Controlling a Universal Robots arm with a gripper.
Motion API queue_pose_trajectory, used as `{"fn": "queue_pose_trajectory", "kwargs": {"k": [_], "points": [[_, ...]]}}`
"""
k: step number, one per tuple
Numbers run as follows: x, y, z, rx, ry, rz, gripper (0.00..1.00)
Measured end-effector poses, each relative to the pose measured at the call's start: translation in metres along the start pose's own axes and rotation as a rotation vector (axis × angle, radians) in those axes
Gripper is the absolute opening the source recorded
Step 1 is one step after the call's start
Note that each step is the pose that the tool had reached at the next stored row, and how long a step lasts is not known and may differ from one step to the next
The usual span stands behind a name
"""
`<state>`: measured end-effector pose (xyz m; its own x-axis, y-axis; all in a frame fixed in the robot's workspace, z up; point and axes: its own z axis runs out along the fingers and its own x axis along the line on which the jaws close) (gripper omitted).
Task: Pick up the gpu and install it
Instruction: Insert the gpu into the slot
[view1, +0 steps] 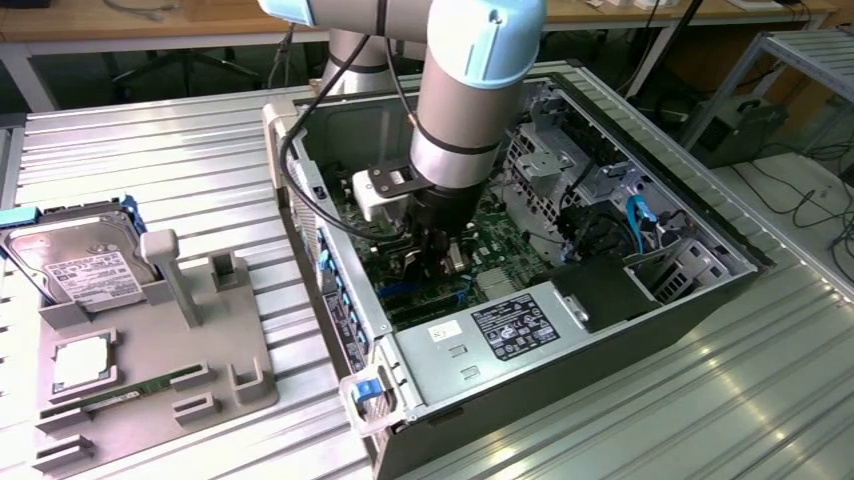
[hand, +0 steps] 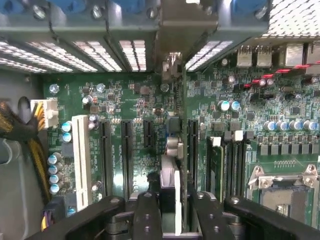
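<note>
Inside the open computer case (view1: 694, 270) on the ribbed metal bench (view1: 160, 170), the robot's hand (hand: 170, 220) grips the gpu (hand: 170, 190) edge-on, its fingers (hand: 146, 215) clamped on the thin card above the green motherboard (hand: 135, 100). Black expansion slots (hand: 126, 155) and a white slot (hand: 81, 155) flank it. On the exterior view's left, a grey holder tray (view1: 147, 390) carries a hard drive (view1: 80, 265) and a memory stick (view1: 134, 388).

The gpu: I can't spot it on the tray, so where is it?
The gpu is edge-on between the gripper jaws inside the open computer case, over the motherboard slots, near the exterior view's centre.
</note>
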<state>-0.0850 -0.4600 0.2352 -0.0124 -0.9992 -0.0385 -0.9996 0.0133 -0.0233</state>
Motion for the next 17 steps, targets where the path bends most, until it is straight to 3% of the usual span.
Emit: {"fn": "queue_pose_trajectory", "kwargs": {"k": [17], "points": [[0.0000,0.0000,0.0000,0.0000,-0.0007,0.002,0.28]]}}
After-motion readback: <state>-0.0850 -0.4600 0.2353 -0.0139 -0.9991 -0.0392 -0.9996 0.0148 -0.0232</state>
